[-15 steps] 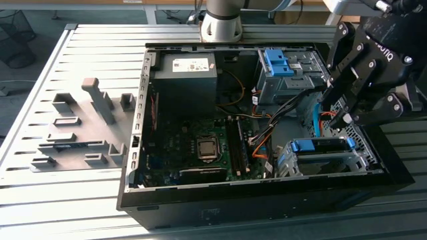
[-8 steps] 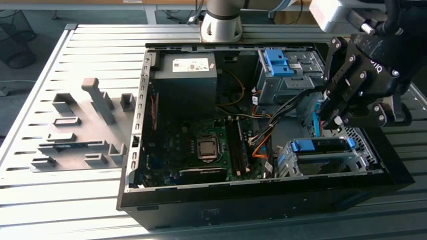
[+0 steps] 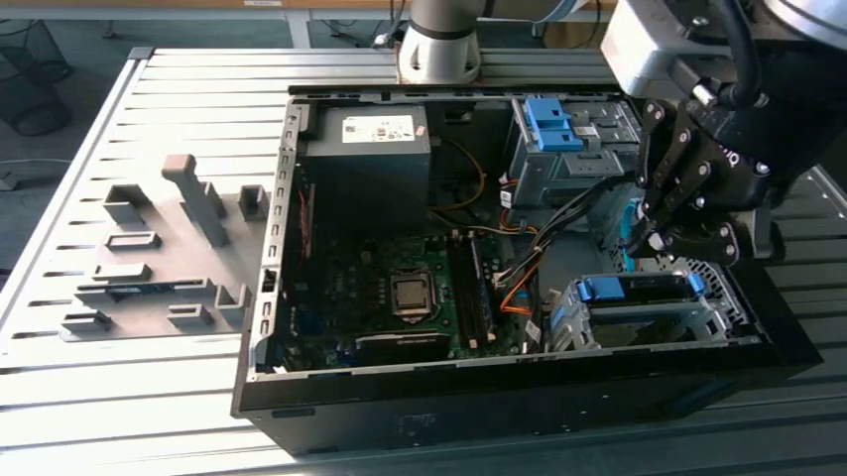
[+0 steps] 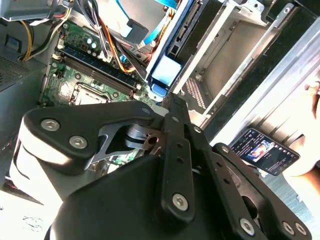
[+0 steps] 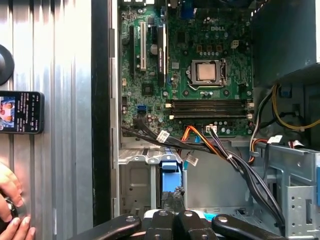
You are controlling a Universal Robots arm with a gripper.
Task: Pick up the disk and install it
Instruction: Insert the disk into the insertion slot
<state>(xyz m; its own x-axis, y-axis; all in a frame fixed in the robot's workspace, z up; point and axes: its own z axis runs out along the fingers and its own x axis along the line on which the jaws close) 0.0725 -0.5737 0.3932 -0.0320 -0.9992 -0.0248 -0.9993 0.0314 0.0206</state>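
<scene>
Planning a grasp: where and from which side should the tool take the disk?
Grip the disk by its exposed blue-railed end, across its thin thickness, coming straight along its length from the open side of the metal bay. It stands on edge between the bay's walls, so its broad faces look boxed in.

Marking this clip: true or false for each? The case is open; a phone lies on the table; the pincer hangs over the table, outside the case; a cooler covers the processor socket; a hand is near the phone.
1. The computer case lies open, with its motherboard showing. True.
2. A phone lies on the table, outside the case. True.
3. The pincer hangs over the table, outside the case. False: it is over the case, by the drive cage at the exterior view's right.
4. A cooler covers the processor socket. False: the socket is bare.
5. A person's hand is on the table near the phone. True.
</scene>
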